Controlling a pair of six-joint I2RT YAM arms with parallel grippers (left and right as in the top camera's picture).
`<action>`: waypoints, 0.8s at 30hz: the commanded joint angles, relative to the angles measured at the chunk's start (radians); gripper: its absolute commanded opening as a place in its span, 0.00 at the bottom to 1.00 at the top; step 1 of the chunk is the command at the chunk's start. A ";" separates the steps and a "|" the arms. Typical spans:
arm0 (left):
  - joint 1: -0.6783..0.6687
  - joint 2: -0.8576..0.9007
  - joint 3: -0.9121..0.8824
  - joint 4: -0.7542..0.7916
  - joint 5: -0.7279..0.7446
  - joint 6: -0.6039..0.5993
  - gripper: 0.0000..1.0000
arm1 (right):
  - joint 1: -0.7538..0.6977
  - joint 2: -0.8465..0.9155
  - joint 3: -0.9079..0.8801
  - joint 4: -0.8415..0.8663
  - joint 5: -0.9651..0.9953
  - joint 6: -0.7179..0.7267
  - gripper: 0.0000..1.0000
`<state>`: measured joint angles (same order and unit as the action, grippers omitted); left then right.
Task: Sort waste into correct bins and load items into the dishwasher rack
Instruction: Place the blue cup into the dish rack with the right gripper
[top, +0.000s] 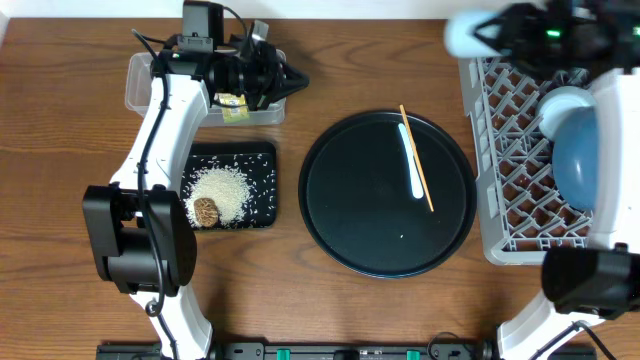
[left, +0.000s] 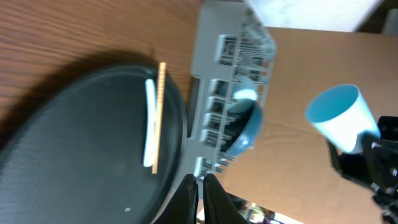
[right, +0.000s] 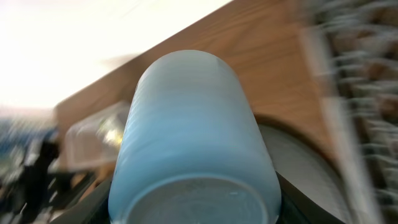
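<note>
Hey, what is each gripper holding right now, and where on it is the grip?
The right gripper holds the light blue cup by its sides near the base. The left gripper is shut and holds nothing.

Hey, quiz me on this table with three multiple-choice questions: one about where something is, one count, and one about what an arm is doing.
1. Where is the rice? A clear tub; B shallow black tray; C grey rack.
2. How many things lie on the round black tray? A two; B three; C none.
3. The right end effector is: A open and empty; B shut on a light blue cup; C shut on nothing.

Answers: B, the grains lie heaped in that tray; A, only the white utensil and the chopstick; B, the cup fills its grip in the wrist view.
</note>
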<state>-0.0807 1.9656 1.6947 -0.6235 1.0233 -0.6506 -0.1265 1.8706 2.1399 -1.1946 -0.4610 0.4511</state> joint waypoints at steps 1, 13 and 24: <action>0.001 -0.020 0.011 -0.036 -0.087 0.097 0.08 | -0.102 -0.025 0.004 -0.020 0.087 -0.033 0.10; -0.014 -0.020 0.011 -0.150 -0.165 0.169 0.08 | -0.359 -0.013 0.004 -0.066 0.382 -0.038 0.14; -0.077 -0.020 0.011 -0.162 -0.194 0.225 0.08 | -0.497 0.077 0.004 0.001 0.468 -0.056 0.19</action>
<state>-0.1421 1.9656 1.6947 -0.7803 0.8528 -0.4648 -0.6037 1.8992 2.1399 -1.2060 -0.0265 0.4152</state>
